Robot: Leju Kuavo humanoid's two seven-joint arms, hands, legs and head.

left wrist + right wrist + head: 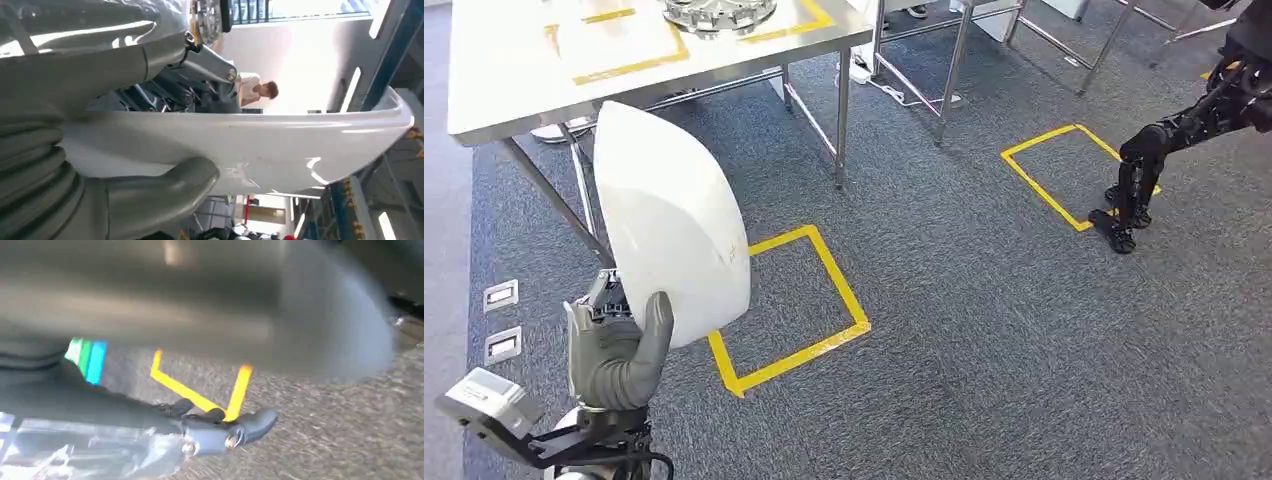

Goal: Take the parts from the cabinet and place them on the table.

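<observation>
So right now my left hand is wrapped around the bottom edge of the white curved part, thumb on the near face, other fingers behind it. The left wrist view backs that up: the thumb is pressed on the shell's smooth side, so the grip looks solid. The part stands nearly upright in the air over the grey carpet, just beside a yellow taped square on the floor.

My right hand is out of the head view. Its fingers look loose and nothing's in them, as far as I can make out; the right wrist view is too blurry to show much.

Further out is the steel table, yellow tape outlines on top, with a round metal part already sitting at its far edge.

My guess on progress: pickup is done, and carrying it over and setting it down is what's left. The part isn't above the tabletop yet.
</observation>
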